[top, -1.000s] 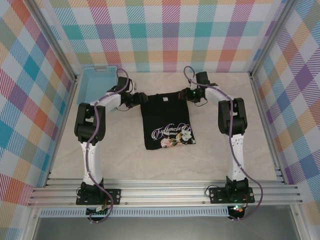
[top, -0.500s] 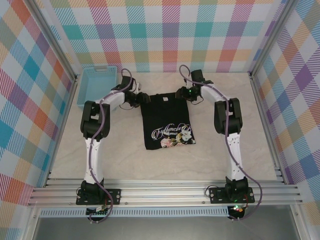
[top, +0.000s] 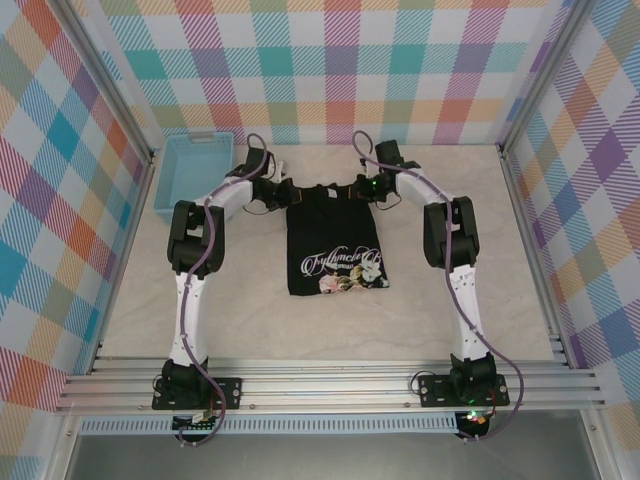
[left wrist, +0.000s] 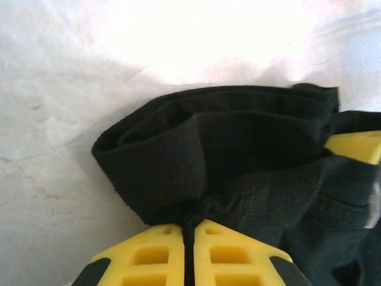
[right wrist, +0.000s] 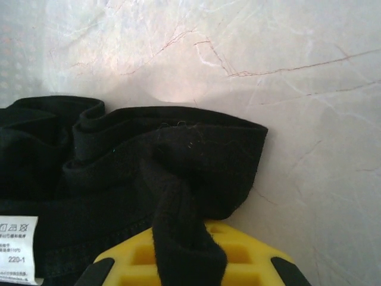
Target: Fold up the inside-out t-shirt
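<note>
Two far corners of the t-shirt (top: 335,245), lying on the counter (top: 490,270) with its long axis running away from the bases, were each pinched by pressed-together jaws (left arm (top: 200,230) on the left corner, right arm (top: 455,235) on the right).

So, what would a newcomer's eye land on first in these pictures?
The black t-shirt lies in the middle of the table, its pink-and-white floral print near the front edge. At its far edge, the left jaws and right jaws are each shut on a bunched corner of cloth. A light blue basket sits far left, against bright plaid walls.
</note>
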`<act>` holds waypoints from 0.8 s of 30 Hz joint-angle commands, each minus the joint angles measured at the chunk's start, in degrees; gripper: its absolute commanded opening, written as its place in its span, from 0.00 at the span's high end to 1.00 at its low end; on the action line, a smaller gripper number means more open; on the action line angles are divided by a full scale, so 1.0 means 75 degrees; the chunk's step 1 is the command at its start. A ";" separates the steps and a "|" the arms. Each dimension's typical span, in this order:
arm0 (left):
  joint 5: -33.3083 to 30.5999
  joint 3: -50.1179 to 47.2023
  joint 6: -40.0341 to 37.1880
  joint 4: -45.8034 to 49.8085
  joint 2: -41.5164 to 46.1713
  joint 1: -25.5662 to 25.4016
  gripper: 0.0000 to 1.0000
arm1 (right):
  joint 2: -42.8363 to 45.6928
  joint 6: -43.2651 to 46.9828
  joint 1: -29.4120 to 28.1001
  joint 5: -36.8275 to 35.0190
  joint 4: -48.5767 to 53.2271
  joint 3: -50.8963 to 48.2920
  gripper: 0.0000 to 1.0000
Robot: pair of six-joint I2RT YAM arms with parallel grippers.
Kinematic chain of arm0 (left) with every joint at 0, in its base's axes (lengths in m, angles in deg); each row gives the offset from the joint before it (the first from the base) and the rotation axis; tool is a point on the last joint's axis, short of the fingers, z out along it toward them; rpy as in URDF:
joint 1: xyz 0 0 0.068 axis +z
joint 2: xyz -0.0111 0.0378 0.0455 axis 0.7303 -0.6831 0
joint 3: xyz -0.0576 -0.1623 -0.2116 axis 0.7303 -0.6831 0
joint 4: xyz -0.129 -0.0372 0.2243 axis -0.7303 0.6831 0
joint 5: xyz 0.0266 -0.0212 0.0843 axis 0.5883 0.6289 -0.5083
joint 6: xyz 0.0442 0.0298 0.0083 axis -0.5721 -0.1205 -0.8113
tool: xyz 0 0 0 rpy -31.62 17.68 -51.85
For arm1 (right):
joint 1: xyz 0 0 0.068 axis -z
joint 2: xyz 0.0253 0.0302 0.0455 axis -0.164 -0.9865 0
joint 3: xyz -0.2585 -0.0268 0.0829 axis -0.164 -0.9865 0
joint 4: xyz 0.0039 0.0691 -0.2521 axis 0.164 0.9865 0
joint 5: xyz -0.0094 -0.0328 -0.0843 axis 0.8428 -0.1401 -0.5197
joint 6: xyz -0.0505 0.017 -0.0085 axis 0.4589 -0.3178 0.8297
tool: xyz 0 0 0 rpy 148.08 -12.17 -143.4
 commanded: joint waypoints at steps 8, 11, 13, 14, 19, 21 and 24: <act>0.0346 0.2278 -0.0240 0.0509 0.0396 0.0296 1.00 | 0.1081 -0.0140 0.0347 0.0745 -0.0394 0.1250 1.00; 0.0407 0.3389 -0.0346 0.1031 0.0339 0.0320 1.00 | 0.1103 -0.0196 0.0348 0.0940 -0.0237 0.2032 1.00; 0.0458 0.4118 -0.0402 0.1350 0.0359 0.0344 1.00 | 0.1178 -0.0236 0.0361 0.1092 -0.0187 0.2533 1.00; 0.0504 0.4353 -0.0440 0.1470 0.0393 0.0354 1.00 | 0.1240 -0.0244 0.0356 0.1184 -0.0178 0.2696 1.00; 0.0917 0.4314 -0.0694 0.1637 0.1155 0.0356 1.00 | 0.2086 -0.0359 0.0348 0.2061 -0.0815 0.2247 1.00; 0.1171 0.3367 -0.0723 0.1317 0.1684 0.0335 1.00 | 0.2651 -0.0381 0.0319 0.2349 -0.1358 0.1303 1.00; 0.1256 0.1246 -0.0733 0.0380 0.2698 0.0268 1.00 | 0.3708 -0.0343 0.0254 0.2541 -0.2388 -0.0725 1.00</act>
